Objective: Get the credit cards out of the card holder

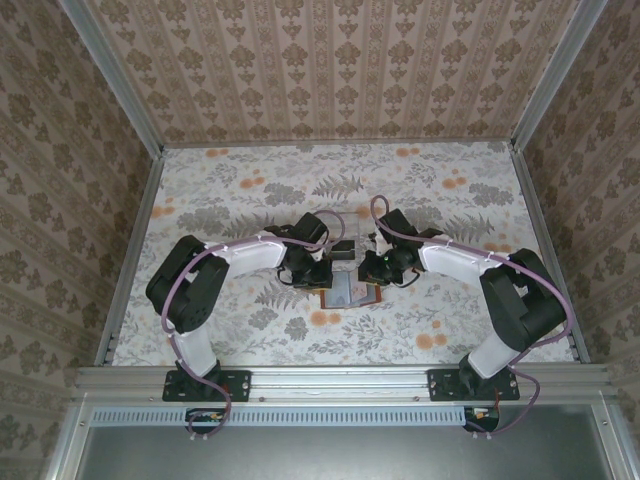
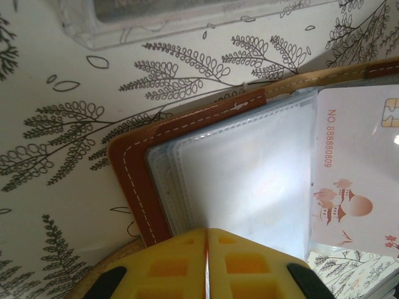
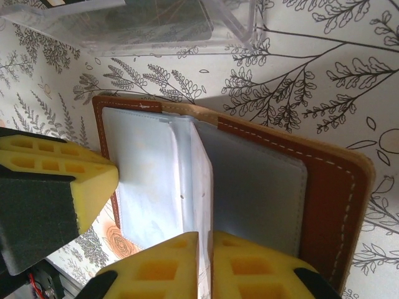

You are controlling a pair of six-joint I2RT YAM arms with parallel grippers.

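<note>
Over on the far left, the floral-print table top (image 1: 230, 200) runs bare up to the grey metal side rail (image 1: 135, 250), so plenty of free room out there. Coming inward, my left gripper (image 2: 206, 240) is nearly closed. Its yellow pads are almost together with a thin gap between them, tips right at the edge of the flat brown leather card holder (image 3: 330, 180) and its pale plastic sleeves.

The holder lies open at mid-table, its stitched brown rim showing round the corner. Just beyond its far edge, with a thin strip of table between, sits the clear plastic rectangular tray (image 3: 156, 25), so it's tight on that side.

At the right of my left wrist view there's a pale credit card (image 2: 358, 168) with a gold chip and a printed number, standing over the holder. Can't tell if it's tucked in a sleeve or loose.

Then my right gripper (image 3: 204, 246), jaws closing on that pale card, which stands up between the two halves. Further right it's bare table again, up to the other rail (image 1: 545, 250).
</note>
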